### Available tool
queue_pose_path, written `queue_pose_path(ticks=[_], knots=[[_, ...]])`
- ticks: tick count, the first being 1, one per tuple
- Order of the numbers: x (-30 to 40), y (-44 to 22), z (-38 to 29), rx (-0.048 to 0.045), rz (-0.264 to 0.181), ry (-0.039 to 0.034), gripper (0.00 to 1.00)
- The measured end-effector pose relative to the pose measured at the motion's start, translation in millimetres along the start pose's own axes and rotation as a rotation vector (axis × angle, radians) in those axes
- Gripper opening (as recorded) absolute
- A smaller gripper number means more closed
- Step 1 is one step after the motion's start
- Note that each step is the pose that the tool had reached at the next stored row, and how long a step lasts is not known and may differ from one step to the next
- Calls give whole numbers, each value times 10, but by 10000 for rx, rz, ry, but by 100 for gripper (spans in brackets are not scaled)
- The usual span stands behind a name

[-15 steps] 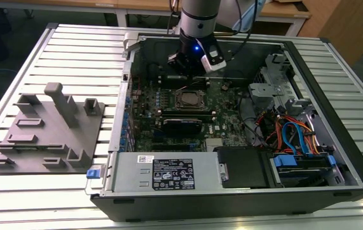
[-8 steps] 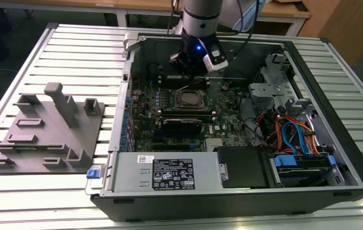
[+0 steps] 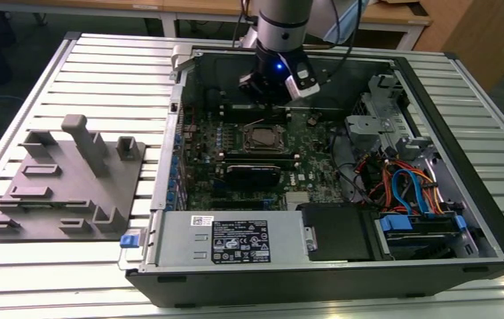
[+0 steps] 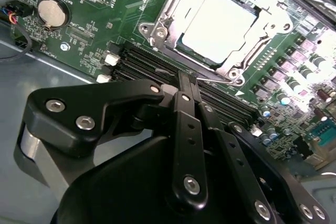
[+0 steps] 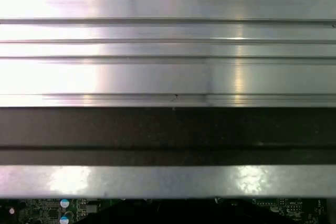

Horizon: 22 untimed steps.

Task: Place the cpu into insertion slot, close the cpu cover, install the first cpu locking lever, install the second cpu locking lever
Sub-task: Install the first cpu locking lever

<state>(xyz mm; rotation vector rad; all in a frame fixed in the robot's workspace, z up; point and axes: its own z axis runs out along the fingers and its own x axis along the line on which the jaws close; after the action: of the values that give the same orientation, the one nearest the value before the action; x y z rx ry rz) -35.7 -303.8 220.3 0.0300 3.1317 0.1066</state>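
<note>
cpu (image 4: 218, 24) in insertion slot (image 4: 157, 35)

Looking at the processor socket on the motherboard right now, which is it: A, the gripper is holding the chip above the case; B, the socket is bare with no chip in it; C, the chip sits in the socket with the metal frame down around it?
C: in the second wrist view the cpu lies in the insertion slot with the cpu cover flat around it.

— What carries everything here?
— A ribbed silver metal bench (image 3: 84, 73), slatted along its length.
— And what lies directly on it?
— An open black computer case (image 3: 341, 282) toward the exterior view's right, and a grey moulded fixture block (image 3: 61, 189) just beside it on the left.
</note>
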Motion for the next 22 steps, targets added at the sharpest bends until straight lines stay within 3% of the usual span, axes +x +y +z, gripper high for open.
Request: queue_pose_path(ticks=[10,13,22], knots=[[-69,0,75,-6,1,0,11],[-79,-1,97,-83,2,4,11],[-94,-2,116,-131,133,-5,11]])
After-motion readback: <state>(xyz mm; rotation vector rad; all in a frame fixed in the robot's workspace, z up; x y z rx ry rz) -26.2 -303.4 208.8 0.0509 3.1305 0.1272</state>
